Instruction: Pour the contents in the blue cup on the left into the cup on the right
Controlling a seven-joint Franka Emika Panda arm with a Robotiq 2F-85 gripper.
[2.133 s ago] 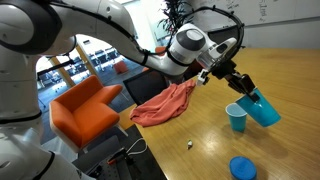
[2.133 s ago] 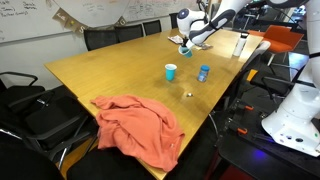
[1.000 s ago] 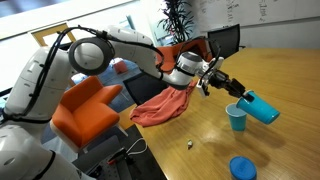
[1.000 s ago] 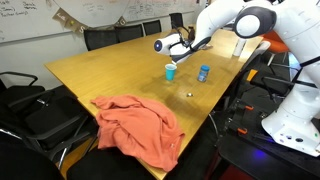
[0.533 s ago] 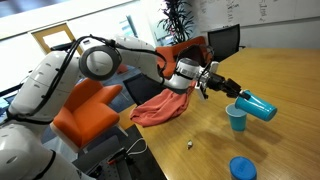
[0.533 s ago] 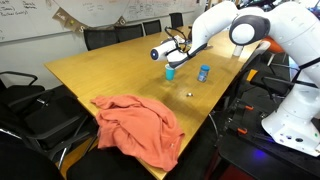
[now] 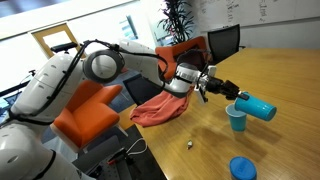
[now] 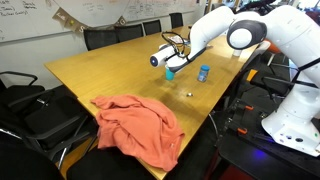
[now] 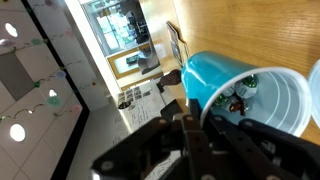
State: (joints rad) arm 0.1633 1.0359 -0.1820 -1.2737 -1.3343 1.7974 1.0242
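My gripper point(image 7: 238, 97) is shut on the rim of the blue cup point(image 7: 259, 107), which hangs tipped almost on its side. Just below it the cup point(image 7: 237, 118) stands upright on the wooden table point(image 7: 285, 70). In an exterior view the gripper point(image 8: 167, 58) holds the blue cup point(image 8: 158, 60) directly above the cup point(image 8: 170, 71). In the wrist view the fingers of my gripper point(image 9: 197, 118) pinch the wall of the blue cup point(image 9: 225, 78). Its pale inside shows small round pieces point(image 9: 240, 98).
A red cloth point(image 7: 165, 103) lies on the table beside the arm and shows large near the front edge point(image 8: 140, 125). A blue jar point(image 7: 243, 168) and a tiny pale object point(image 7: 190, 146) lie near the cups. An orange chair point(image 7: 85, 110) stands off the table's edge.
The wrist has turned and the blue cup has gone from a slight tilt to nearly horizontal, staying above the standing cup. The grip has stayed shut.
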